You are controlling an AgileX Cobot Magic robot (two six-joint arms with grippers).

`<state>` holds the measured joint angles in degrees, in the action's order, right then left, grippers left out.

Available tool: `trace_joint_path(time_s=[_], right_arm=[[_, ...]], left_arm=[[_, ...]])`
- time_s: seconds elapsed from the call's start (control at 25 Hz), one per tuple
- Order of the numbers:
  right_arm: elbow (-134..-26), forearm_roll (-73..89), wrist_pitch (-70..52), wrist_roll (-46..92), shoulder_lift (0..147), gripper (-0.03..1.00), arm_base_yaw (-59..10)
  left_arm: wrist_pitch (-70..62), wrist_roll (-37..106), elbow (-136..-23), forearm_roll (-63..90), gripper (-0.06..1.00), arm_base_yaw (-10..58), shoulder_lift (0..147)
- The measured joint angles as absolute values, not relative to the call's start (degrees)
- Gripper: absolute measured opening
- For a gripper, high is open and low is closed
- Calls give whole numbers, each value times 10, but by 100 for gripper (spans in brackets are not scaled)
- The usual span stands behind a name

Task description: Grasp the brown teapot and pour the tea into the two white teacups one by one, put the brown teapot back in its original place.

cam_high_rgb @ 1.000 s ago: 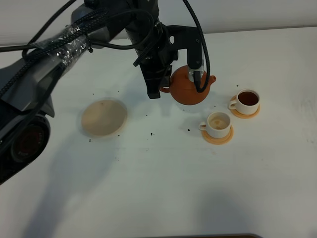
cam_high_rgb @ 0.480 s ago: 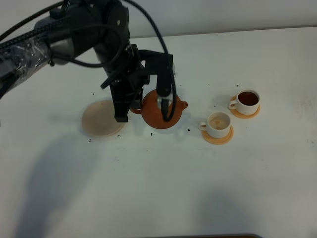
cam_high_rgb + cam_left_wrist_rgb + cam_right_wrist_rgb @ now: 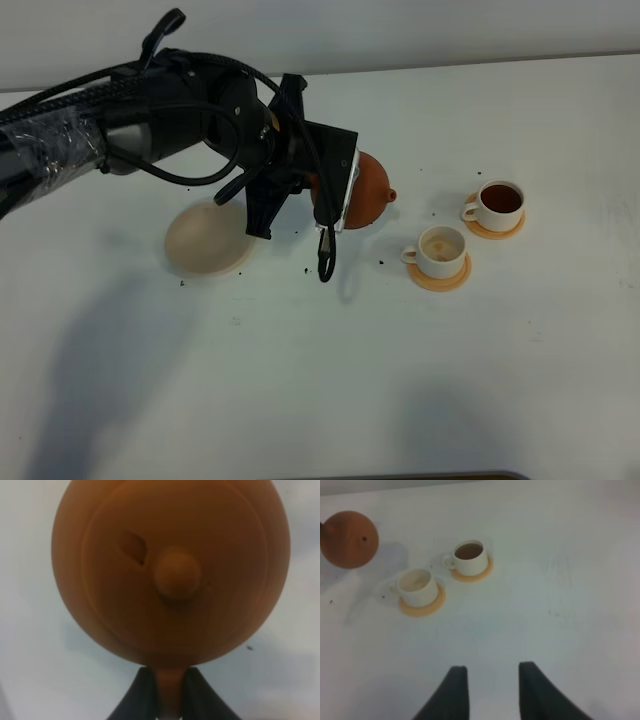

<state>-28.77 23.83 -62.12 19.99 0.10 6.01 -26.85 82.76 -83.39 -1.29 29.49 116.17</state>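
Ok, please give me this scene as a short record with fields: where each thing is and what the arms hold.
brown teapot: held by its handle, between cream saucer and cups, not on the saucer
left fingers: shut on the teapot handle
right fingers: open, holding nothing
far teacup: dark tea inside, on orange coaster
near teacup: on orange coaster, contents unclear

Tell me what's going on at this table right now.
The left tool is shut on the handle of the brown teapot, holding it above the table between the cream disc and the near teacup. That cup looks pale inside; the far teacup holds dark tea. The right tool hangs open over the table, holding nothing.
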Motion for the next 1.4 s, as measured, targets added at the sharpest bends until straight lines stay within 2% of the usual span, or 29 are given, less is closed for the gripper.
trace_joint_path(time_s=[0.24, 1.4], right_arm=[[-288, 238, -621, 200, 1, 24, 60], [-288, 238, -621, 200, 1, 24, 60]], left_arm=[[-219, 890, -831, -27, 11, 313, 1167], [-97, 913, -826, -204, 11, 356, 1190]])
